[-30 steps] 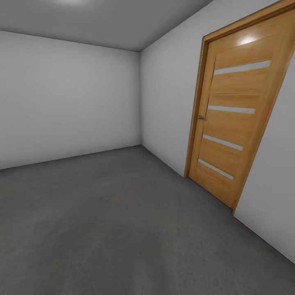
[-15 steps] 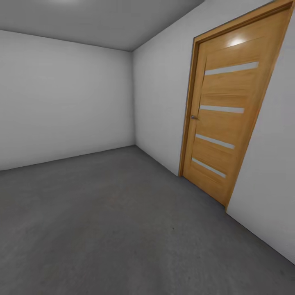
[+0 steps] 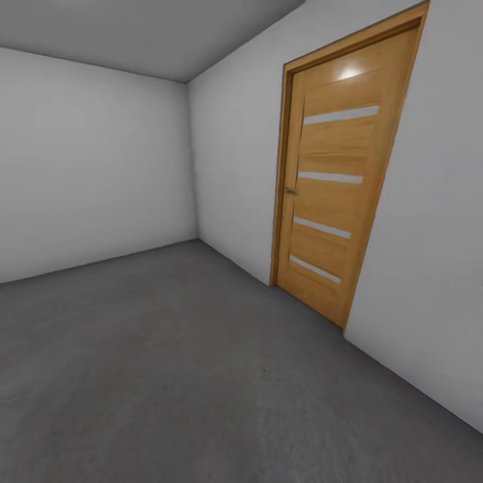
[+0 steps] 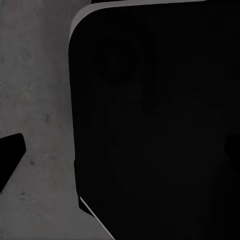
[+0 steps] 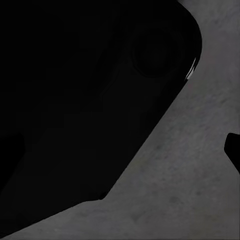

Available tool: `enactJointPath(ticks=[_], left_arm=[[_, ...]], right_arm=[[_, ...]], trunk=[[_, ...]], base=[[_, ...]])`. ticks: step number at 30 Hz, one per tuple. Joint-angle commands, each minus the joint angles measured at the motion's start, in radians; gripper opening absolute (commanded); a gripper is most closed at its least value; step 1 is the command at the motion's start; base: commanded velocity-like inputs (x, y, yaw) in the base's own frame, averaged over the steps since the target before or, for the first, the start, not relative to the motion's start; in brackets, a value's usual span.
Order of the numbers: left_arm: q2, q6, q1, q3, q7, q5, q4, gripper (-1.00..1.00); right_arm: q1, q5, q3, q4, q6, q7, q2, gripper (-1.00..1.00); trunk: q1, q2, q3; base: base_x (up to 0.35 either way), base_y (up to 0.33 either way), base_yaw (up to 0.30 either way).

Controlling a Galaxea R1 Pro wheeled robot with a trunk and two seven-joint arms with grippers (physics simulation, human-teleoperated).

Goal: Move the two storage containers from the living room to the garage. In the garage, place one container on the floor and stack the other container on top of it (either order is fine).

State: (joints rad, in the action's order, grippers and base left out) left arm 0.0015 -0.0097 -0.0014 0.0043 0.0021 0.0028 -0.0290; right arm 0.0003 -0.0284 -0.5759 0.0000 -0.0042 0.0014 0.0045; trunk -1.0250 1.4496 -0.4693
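Garage interior: dark grey, rough concrete floor (image 3: 188,376), plain white-grey walls (image 3: 87,161), and a honey-wood door with four frosted strips (image 3: 332,194) set in the wall to the robot's right, shut, with a small metal handle (image 3: 289,190) on its far edge.

Orange-red storage containers aren't anywhere I can spot from this vantage, so which way they lie from either arm, how their long sides run, and which arm is nearer can't be judged. My guess is they're elsewhere, possibly in the living room, and the robot is in transit or scouting a drop spot.

Both wrist cameras look down at the same grey concrete. A big black rounded panel (image 4: 155,120), probably part of the robot's own body, blocks most of the left wrist view; a similar black rounded shape (image 5: 85,95) blocks the right. A small black tip (image 4: 10,157) pokes in at the edge of the left wrist view and another (image 5: 234,150) in the right; could be finger ends, too little to say. Can't tell whether either gripper is spread or closed, or whether anything is held.

Obstacles: none on the visible concrete. Door and right wall are the nearest things to clip if the base swings right.
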Motion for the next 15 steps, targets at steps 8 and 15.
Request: enactJointPath(ticks=[8,15], left_arm=[[0.000,-0.001,0.000,0.000,0.000,0.000,0.000,1.00],[0.000,0.000,0.000,0.000,0.001,0.000,0.000,1.00]], right_arm=[[0.000,-0.003,-0.004,0.000,0.000,0.000,0.000,1.00],[0.000,-0.002,-0.004,0.000,0.000,0.000,0.000,1.00]], trunk=[[0.000,0.000,-0.001],[0.000,0.000,-0.001]], base=[[0.044,0.000,-0.248],[0.283,0.000,-0.247]])
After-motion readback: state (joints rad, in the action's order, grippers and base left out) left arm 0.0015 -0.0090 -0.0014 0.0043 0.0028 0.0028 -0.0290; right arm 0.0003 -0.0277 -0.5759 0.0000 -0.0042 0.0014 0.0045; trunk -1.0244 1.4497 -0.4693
